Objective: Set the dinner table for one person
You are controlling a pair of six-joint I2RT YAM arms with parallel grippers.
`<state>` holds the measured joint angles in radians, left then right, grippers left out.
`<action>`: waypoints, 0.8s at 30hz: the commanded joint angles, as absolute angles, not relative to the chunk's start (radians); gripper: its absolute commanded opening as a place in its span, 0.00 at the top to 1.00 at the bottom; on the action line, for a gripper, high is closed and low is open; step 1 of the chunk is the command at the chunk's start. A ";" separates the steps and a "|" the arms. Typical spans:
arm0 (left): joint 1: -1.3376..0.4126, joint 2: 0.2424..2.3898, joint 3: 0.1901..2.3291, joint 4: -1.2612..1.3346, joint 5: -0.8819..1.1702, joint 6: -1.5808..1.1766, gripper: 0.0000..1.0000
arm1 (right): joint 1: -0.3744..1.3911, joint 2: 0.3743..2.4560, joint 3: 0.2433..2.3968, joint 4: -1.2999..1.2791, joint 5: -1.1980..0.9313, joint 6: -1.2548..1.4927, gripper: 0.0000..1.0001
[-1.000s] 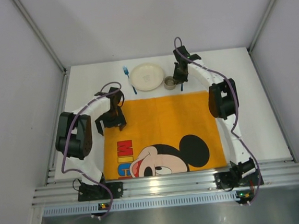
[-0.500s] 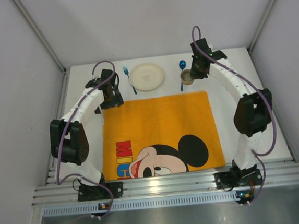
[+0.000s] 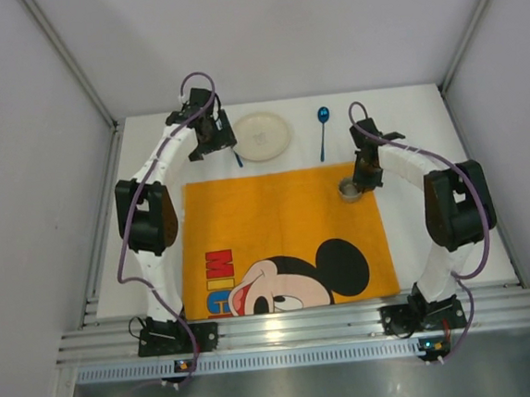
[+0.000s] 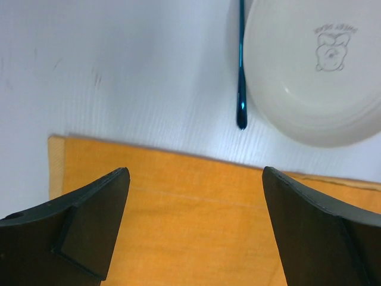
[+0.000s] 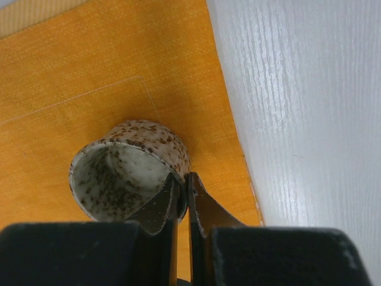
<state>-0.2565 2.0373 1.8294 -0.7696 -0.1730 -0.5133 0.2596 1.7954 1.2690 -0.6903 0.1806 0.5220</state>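
Observation:
On the white dinner table [image 3: 425,119] lies an orange Mickey Mouse mat [image 3: 277,225]. My right gripper [image 3: 363,176] [image 5: 181,179] is shut on the rim of a small speckled cup [image 3: 348,189] [image 5: 128,170], one finger inside and one outside. The cup is tilted at the mat's far right corner. A cream plate [image 3: 261,136] [image 4: 315,71] sits beyond the mat, with a blue spoon [image 3: 323,128] to its right. A blue fork [image 4: 241,71] lies left of the plate. My left gripper [image 3: 213,140] [image 4: 194,176] hangs open over the mat's far left corner, just short of the fork handle.
The mat's far edge [image 4: 178,158] runs under the left fingers. White enclosure walls and aluminium posts [image 3: 67,58] close in the table. A ribbed aluminium rail [image 3: 304,325] runs along the near edge by the arm bases.
The right gripper carried the speckled cup from beside the plate, out to the right, then down onto the mat's far right corner. The left arm swung from the mat's left side out to the fork.

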 commanded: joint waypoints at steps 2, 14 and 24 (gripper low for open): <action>-0.252 2.121 1.991 -0.746 -0.132 -0.485 0.02 | 0.259 1.773 1.235 -0.552 0.135 0.551 1.00; -0.255 2.377 2.215 -0.701 -0.095 -0.511 0.17 | 0.259 1.589 1.224 -0.641 0.184 0.535 0.12; -0.259 2.542 2.336 -0.658 -0.074 -0.518 0.51 | 0.229 1.496 1.241 -0.707 0.192 0.511 0.12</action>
<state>-0.2577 2.5332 2.2925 -0.7204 -0.0982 -0.5064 0.2520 1.5024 1.2121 -0.6830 0.1707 0.5339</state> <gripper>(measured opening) 0.518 0.880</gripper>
